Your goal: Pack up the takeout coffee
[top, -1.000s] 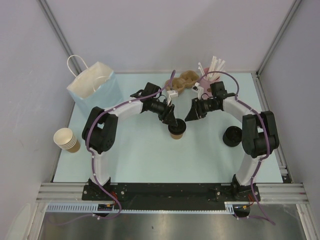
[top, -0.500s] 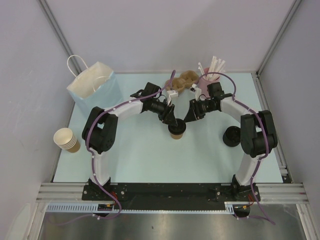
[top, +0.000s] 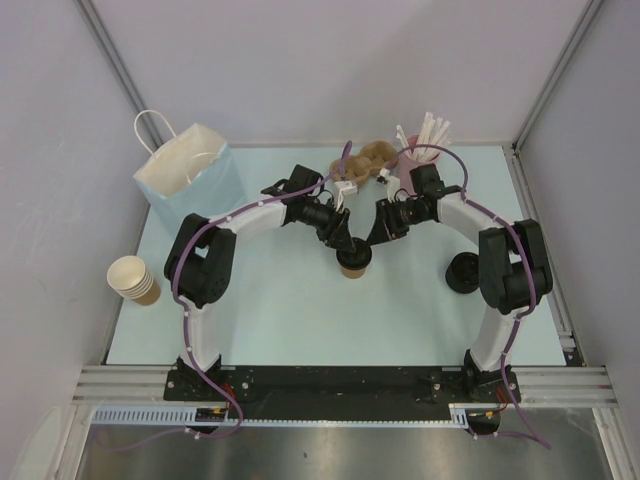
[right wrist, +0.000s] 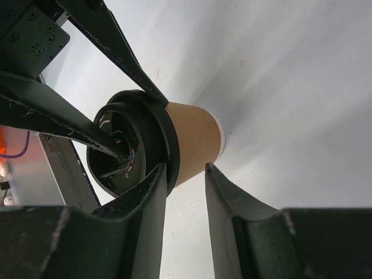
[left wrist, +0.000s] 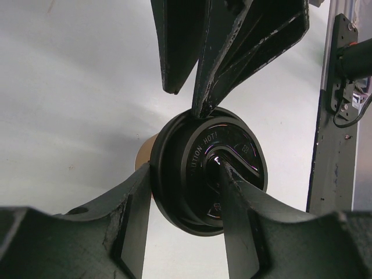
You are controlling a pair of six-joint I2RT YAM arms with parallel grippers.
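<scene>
The takeout coffee, a tan paper cup with a black lid, stands upright mid-table. It also shows in the right wrist view. My left gripper is over it. In the left wrist view one finger presses the lid's outer rim and the other sits in the recess of the lid, pinching it. My right gripper is at the cup's right side. In its own view the jaws are a little apart, one tip touching the lid's rim and the other near the cup's base, with nothing clamped.
A light blue paper bag stands at the back left. A stack of lidless tan cups stands at the left edge. Brown cup carriers and a pink cup of straws are at the back. Spare black lids are on the right.
My right gripper has moved left and closer to the cup. The left gripper and the cup have stayed in place.
</scene>
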